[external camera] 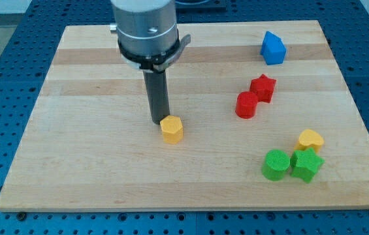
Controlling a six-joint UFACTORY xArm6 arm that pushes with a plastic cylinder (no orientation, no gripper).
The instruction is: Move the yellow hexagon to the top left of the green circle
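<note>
The yellow hexagon (171,129) lies near the middle of the wooden board (93,163). My tip (160,123) stands just at the hexagon's upper left, touching or nearly touching it. The green circle (276,164) lies at the view's lower right, far to the right of the hexagon. A green star (306,164) sits against the circle's right side.
A yellow heart (310,140) lies just above the green star. A red cylinder (246,104) and a red star (262,87) sit together right of centre. A blue house-shaped block (273,48) is at the view's top right.
</note>
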